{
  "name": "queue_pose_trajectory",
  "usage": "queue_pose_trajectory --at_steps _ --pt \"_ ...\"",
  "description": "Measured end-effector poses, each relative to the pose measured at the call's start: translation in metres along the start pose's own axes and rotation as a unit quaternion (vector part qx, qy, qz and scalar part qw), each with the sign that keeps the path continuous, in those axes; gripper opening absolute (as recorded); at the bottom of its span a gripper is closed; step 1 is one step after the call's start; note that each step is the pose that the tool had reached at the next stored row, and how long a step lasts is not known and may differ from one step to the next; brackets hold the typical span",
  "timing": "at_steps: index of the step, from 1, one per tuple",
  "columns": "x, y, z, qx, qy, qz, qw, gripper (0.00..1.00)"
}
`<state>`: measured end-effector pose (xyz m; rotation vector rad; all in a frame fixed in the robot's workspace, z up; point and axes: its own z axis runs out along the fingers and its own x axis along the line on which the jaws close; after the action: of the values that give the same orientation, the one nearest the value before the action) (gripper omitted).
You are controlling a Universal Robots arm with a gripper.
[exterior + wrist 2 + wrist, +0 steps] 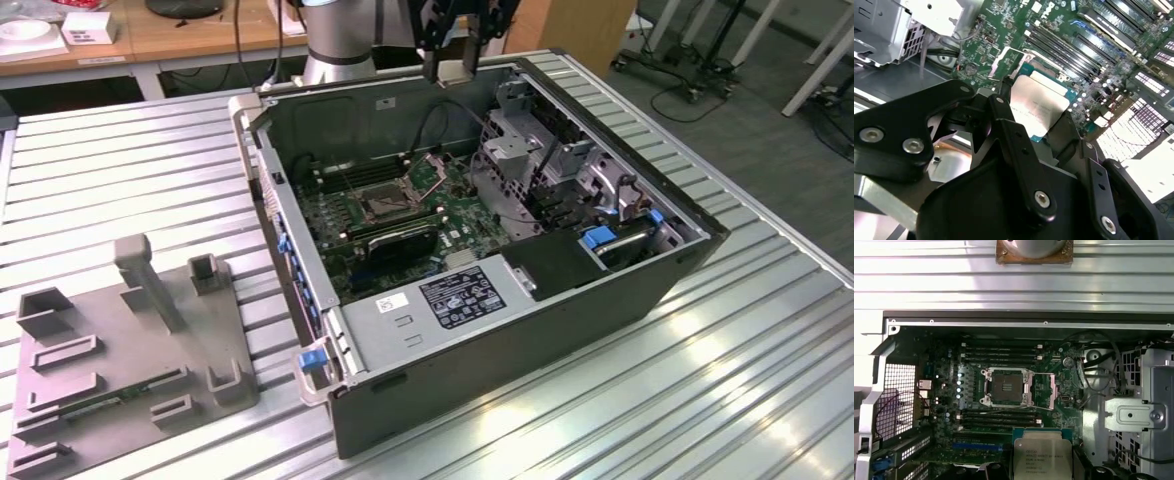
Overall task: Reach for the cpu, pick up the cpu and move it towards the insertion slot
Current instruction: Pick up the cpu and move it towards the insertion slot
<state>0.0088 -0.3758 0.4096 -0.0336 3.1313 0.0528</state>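
Note:
My gripper [451, 55] hangs above the far rim of the open computer case, shut on the cpu [451, 71]. In the second wrist view the cpu [1040, 105], a flat square chip with a silvery face, sits between the black fingers [1004, 117]. The first wrist view has the cpu [1042, 455] at the frame's edge. The insertion slot [1005, 386] is a square socket with a dark centre. Its metal frame is flipped open beside it on the green motherboard. In the exterior view the insertion slot [378, 203] lies well below the gripper, towards the exterior view's left.
The black case [534, 330] lies on its side on a slatted metal table [747, 380]. Long memory slots [999, 351] flank the socket. A metal drive cage [534, 150] and cables stand inside the case. A grey fixture [134, 340] sits at the exterior view's left.

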Motion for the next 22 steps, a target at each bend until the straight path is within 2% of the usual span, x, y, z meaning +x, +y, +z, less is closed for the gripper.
queue_pose_trajectory --at_steps 3,6,13,16,22 --pt "-0.0040 0.0019 0.0004 0.0000 0.0000 0.000 1.00000 0.55" --pt "-0.0063 0.0075 0.0012 0.0002 0.0000 0.000 1.00000 0.55" --pt "-0.0043 0.0079 0.0018 0.0002 -0.0001 0.000 1.00000 0.55" --pt "0.0076 0.0098 0.0035 0.0003 0.0000 0.000 1.00000 0.55" --pt "0.0311 0.0222 0.0145 0.0002 -0.0001 0.000 1.00000 0.55"
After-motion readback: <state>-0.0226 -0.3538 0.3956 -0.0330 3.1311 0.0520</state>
